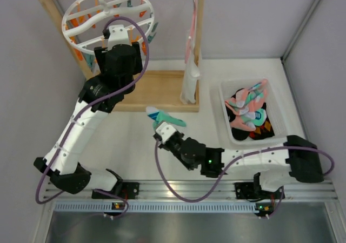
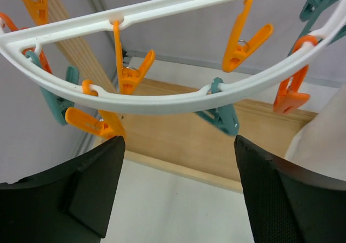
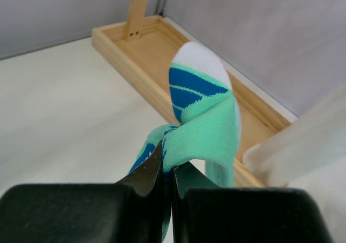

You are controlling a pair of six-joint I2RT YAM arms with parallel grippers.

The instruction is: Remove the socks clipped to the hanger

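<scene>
The white oval hanger (image 1: 108, 17) hangs by its hook from the wooden rack's top bar. No sock shows on it; its orange clips (image 2: 130, 75) and teal clips (image 2: 223, 116) hang empty in the left wrist view, below the hanger ring (image 2: 162, 100). My left gripper (image 1: 117, 36) is open and empty just under the ring, also seen in the left wrist view (image 2: 178, 164). My right gripper (image 1: 162, 130) is shut on a mint-green sock with blue marks (image 1: 164, 117), held above the table in front of the rack; the sock (image 3: 204, 116) folds over the shut gripper (image 3: 172, 173).
A clear plastic bin (image 1: 229, 125) at the right holds several socks (image 1: 250, 110), pink, mint and black. The wooden rack frame (image 1: 157, 89) stands at the back left. A long pale cloth (image 1: 190, 70) hangs at its right post. Grey walls enclose the table.
</scene>
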